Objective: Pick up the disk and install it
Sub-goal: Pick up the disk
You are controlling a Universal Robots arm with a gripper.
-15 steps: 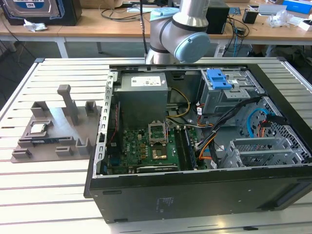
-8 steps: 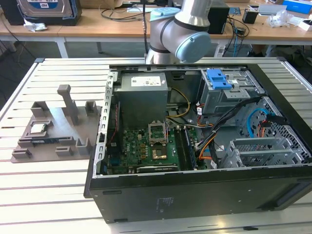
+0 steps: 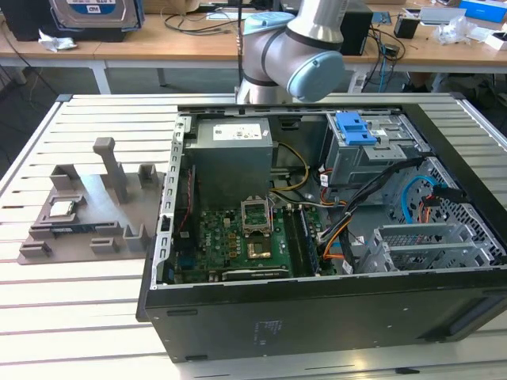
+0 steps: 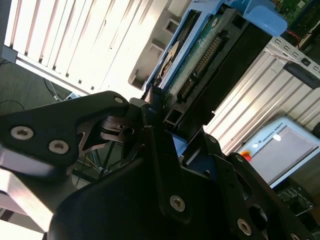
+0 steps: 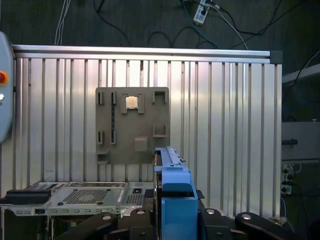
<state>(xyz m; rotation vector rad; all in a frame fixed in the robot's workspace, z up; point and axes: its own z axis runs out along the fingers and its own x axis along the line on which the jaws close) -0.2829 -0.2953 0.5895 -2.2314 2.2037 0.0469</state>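
The disk (image 4: 210, 45) is pinched in the gripper (image 4: 159, 112), whose fingers press tight on its two sides. In the first wrist view the disk (image 5: 172, 170) hangs up in the air, high over the table (image 5: 225, 125) and the grey tray (image 5: 150, 150) with the chip (image 5: 131, 102). In the exterior view the open case (image 3: 317, 317) lies on the table just beside that tray, and the arm (image 3: 293, 47) stands behind the case.

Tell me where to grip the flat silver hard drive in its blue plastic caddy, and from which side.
Clamp the silver hard drive across its two broad flat faces near one edge, coming in edge-on, as the gripper holds it now. It is a thin slab: those faces are flat and parallel, while the rim of the blue caddy looks narrow and stepped.
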